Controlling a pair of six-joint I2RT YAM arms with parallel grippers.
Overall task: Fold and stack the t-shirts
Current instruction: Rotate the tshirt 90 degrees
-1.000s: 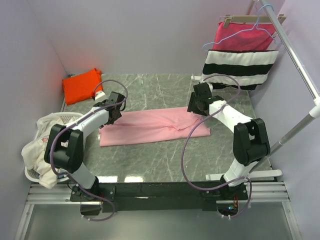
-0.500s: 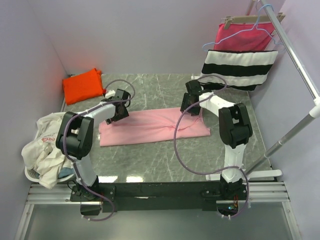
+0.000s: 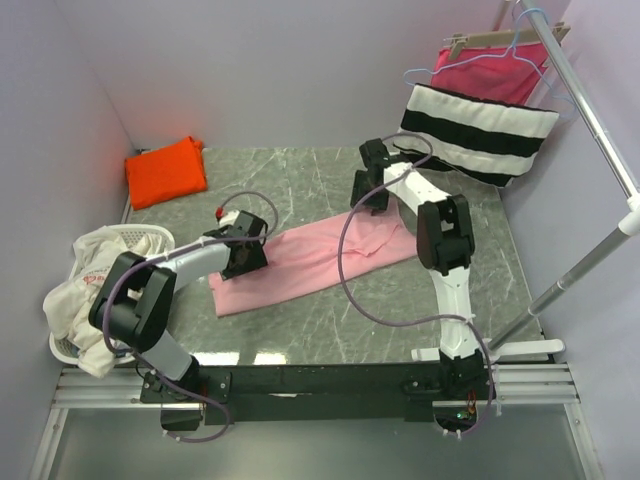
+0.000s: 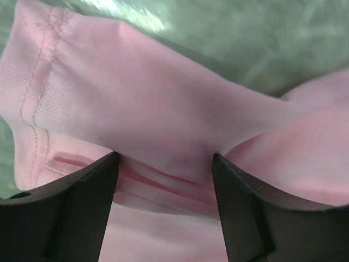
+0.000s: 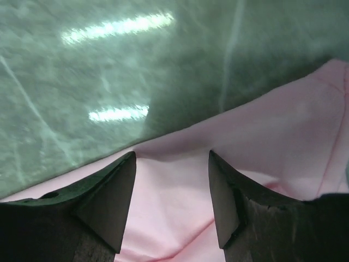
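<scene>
Grey-green marble table (image 3: 330,315), lilac walls all round. On it the pink t-shirt (image 3: 320,262) lies as a long folded strip, skewed across the middle. At the shirt's left end is the left gripper (image 3: 247,256), its fingers (image 4: 71,218) open astride a raised fold of pink fabric with hem stitching beside them. At its far right corner is the right gripper (image 3: 368,193), fingers (image 5: 98,218) parted over the cloth edge, bare marble just beyond. The orange t-shirt (image 3: 165,172) sits folded, well apart, far-left of the pink one. A laundry basket (image 3: 150,233) of white clothes is near-left of it. A striped cloth (image 3: 478,130) and a magenta cloth (image 3: 495,72) hang from a rail (image 3: 592,118) far-right of it.
</scene>
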